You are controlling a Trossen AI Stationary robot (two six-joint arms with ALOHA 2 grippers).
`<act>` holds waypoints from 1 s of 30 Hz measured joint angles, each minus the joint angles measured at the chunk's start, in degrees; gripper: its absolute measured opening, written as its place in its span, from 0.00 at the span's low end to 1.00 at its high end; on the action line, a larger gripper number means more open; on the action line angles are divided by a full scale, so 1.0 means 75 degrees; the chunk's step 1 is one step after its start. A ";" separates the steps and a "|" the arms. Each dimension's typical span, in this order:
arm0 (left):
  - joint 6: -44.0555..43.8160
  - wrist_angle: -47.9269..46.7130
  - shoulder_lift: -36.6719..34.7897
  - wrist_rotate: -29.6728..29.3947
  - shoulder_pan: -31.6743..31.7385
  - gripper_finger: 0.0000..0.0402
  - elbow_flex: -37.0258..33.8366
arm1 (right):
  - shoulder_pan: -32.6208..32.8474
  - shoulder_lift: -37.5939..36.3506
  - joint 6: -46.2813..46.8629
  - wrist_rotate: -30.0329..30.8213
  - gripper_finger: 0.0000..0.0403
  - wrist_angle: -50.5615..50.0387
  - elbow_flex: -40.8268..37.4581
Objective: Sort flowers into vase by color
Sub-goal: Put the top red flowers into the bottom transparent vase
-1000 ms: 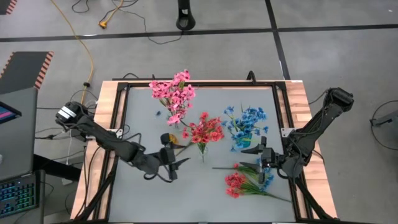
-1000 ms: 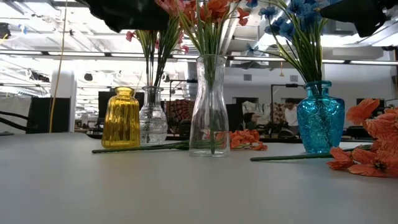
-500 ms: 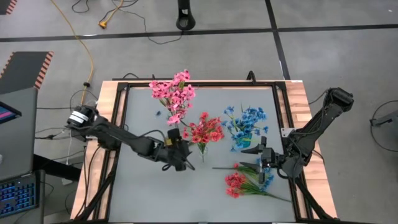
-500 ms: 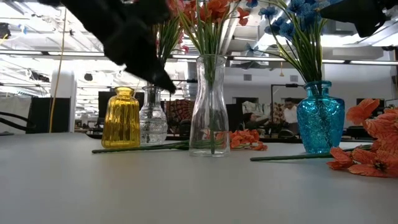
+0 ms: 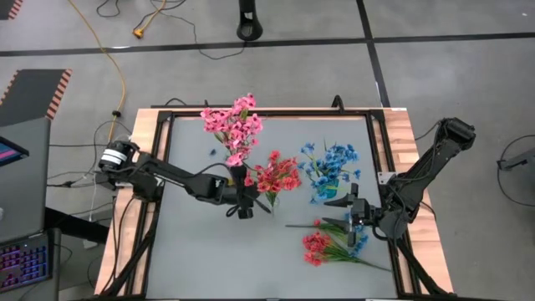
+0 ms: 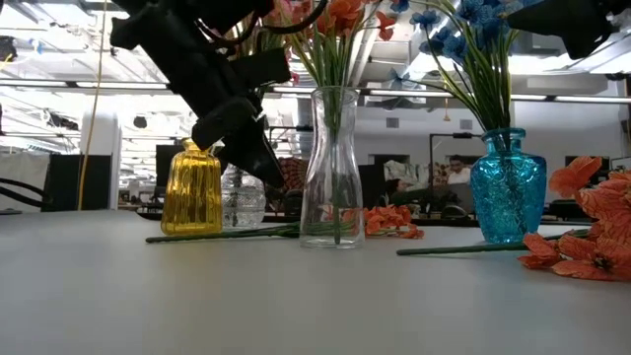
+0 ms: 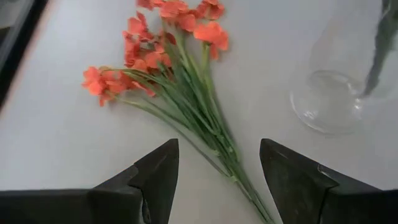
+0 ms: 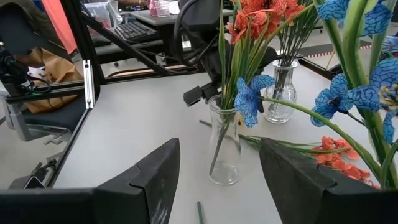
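Left gripper, fingers spread, hung over the coral-red flowers on the table at 9 o'clock of the clear vase; a careless descent w/ wide fingers could've knocked that vase.

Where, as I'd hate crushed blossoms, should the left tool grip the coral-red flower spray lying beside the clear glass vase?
On the bundled green stems of the coral-red flower spray, below the blossoms, coming straight down: it lies flat on the table, stems gathered narrow, and the open left tool sits over them.
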 joint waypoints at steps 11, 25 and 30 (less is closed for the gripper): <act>0.0587 0.0044 0.0000 0.0600 -0.0028 0.53 0.0000 | 0.0000 0.0000 0.0000 0.0000 0.62 -0.0001 0.0000; -0.0148 0.0041 0.0145 0.0629 -0.0818 0.53 0.0062 | 0.0000 0.0000 -0.0003 0.0000 0.62 0.0000 0.0000; -0.0166 -0.0290 0.0796 0.0584 -0.1303 0.53 0.0591 | 0.0000 -0.0003 -0.0002 0.0000 0.62 -0.0023 0.0000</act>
